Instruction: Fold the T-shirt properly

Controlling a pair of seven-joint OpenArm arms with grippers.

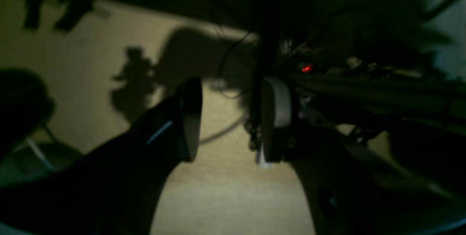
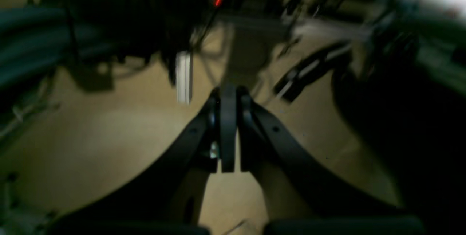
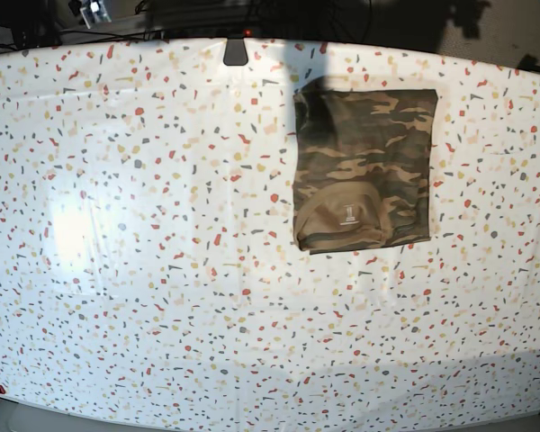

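The T-shirt [image 3: 364,168] is seen folded into a neat rectangle on the speckled table [image 3: 144,270], toward the far edge and right of centre in the base view. A tan neck patch [image 3: 349,214] is turned up near its front edge; small print is carried on it but cannot be read. Wide bare tabletop is left on every other side. The left gripper [image 1: 233,118] is held with jaws apart, nothing between them. The right gripper [image 2: 228,133] is pressed together, empty.
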